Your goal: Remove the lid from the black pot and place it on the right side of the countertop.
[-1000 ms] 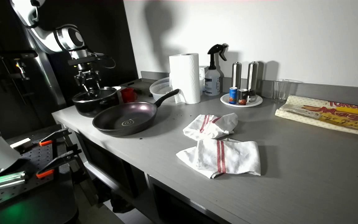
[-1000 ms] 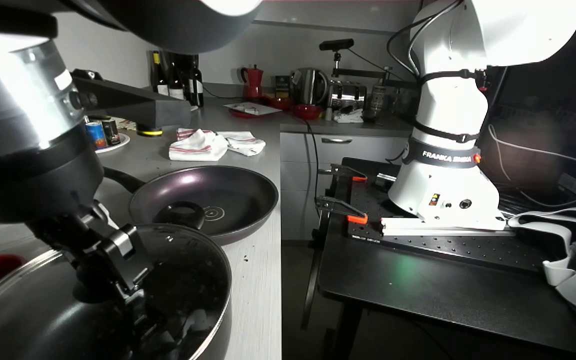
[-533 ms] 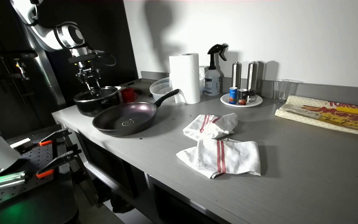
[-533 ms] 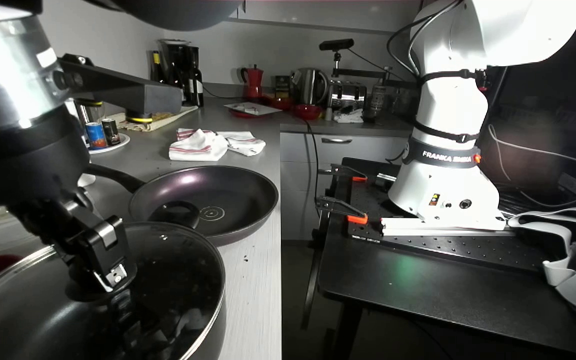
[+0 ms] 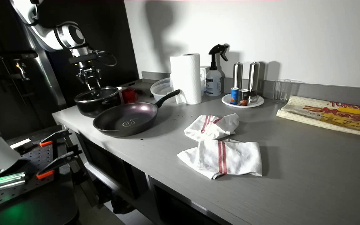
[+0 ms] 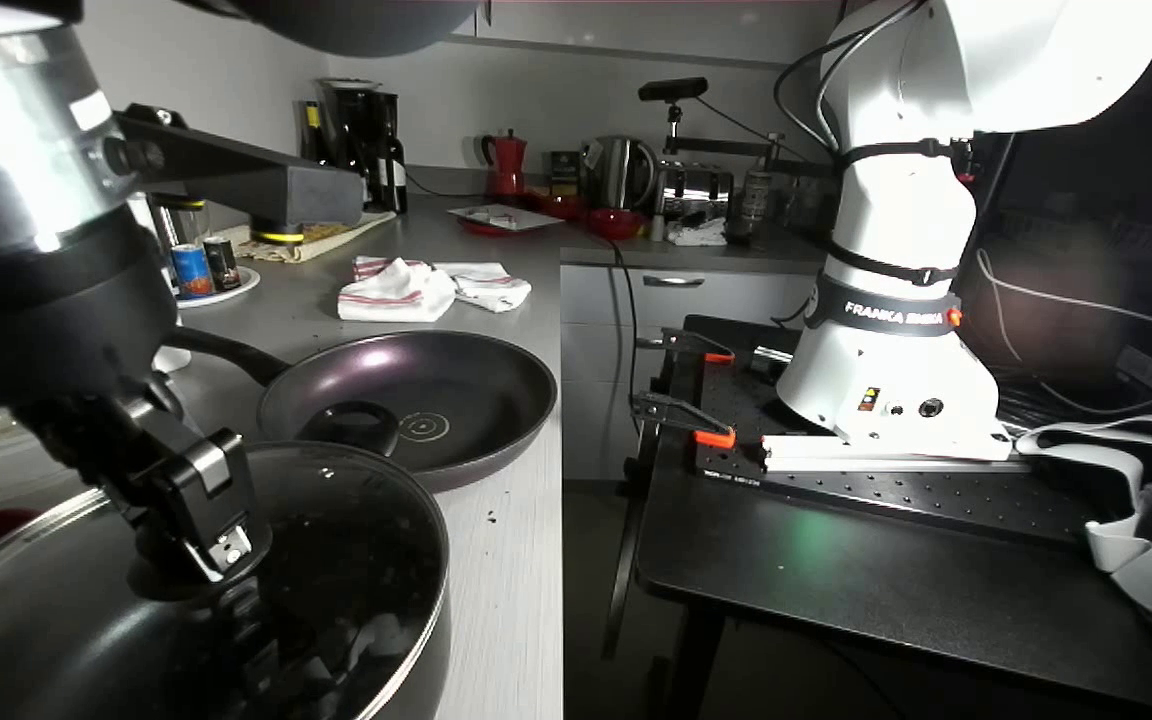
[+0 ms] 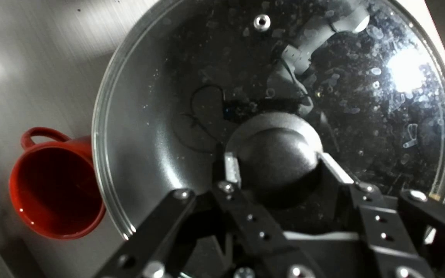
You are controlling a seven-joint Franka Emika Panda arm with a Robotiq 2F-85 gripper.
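- My gripper (image 7: 280, 166) is nearest in the wrist view; I have it narrowed onto the dark knob (image 7: 278, 162) of the glass lid (image 7: 242, 73), a finger (image 7: 231, 168) against each side;
- The lid rests flat on top of the black pot (image 5: 89, 107), covering it; in both exterior views I see the pot near the edge of the grey countertop (image 5: 308, 175);
- Just beside the pot I have a red mug (image 7: 58, 189), upright; whether the two touch I cannot tell;
- Next along is the open frying pan (image 5: 123, 122), close by the pot; its long handle slants up toward the paper roll (image 5: 185, 79); a spray bottle (image 5: 213, 82) stands just beyond the roll;
- Farther over I see two white towels (image 5: 222, 157) with red stripes, bunched and folded; in an exterior view a white plate (image 5: 226, 100) behind them carries two steel grinders (image 5: 253, 78) and two small printed cans (image 5: 234, 95);
- Farthest off, in an exterior view, I make out dark bottles (image 6: 391, 160), a red coffee maker (image 6: 506, 165) and a steel kettle (image 6: 616, 175).
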